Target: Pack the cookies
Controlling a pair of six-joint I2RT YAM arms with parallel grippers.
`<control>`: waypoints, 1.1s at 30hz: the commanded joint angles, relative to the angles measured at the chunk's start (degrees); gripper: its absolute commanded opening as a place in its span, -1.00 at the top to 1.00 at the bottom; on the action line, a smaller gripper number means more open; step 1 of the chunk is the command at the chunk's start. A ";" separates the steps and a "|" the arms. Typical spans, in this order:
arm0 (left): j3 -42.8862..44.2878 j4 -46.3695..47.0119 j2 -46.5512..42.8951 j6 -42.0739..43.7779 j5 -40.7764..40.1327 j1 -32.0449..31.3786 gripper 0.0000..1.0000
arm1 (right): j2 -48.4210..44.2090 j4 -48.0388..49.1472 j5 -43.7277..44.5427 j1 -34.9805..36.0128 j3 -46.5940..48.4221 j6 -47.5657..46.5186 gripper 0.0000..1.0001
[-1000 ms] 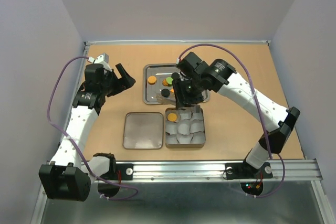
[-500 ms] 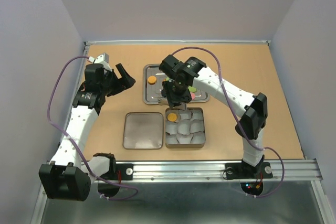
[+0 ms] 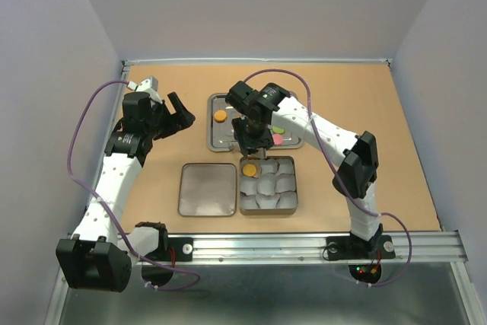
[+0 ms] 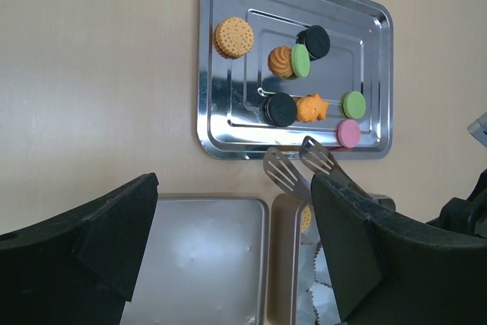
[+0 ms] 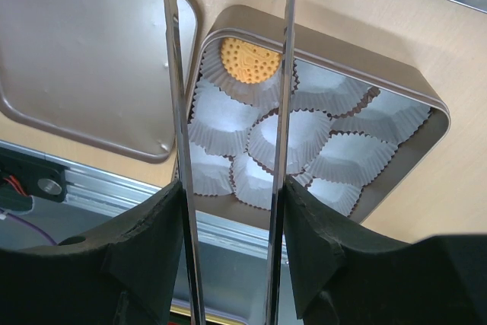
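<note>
**Tongs Poised, One Cookie Packed**

Clamped the tongs [image 4: 283, 171] in the right gripper [image 5: 232, 188], fingers pressed on the two arms, the arms themselves apart with nothing between the tips. Hung those tips over the near rim of the tray [image 4: 228, 89], just by the far-left corner of the tin [image 5: 426, 100]. Showed one orange cookie [image 5: 249, 60] seated in the tin's far-left paper cup, with the other cups [image 5: 281, 138] white and unfilled. Counted eight cookies [image 4: 279, 109] on the tray: three orange, two black, two green, one pink, with a green one set against an orange swirl. Held the left gripper [image 4: 234, 188] spread wide and gripping nothing, raised above the table [image 4: 91, 74] well left of the tray. Placed the lid [image 5: 91, 43] flat just left of the tin; could not tell whether the two touched.
</note>
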 commanded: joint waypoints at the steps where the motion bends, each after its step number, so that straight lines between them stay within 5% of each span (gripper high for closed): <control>1: 2.00 0.69 -1.54 1.35 -0.53 -0.61 -0.86 | 1.15 -0.17 1.21 0.01 0.56 0.09 -0.12; 33: 3.32 0.43 0.31 1.88 -2.64 -0.70 -0.86 | 6.61 1.50 -4.76 -4.30 4.35 -4.39 -0.11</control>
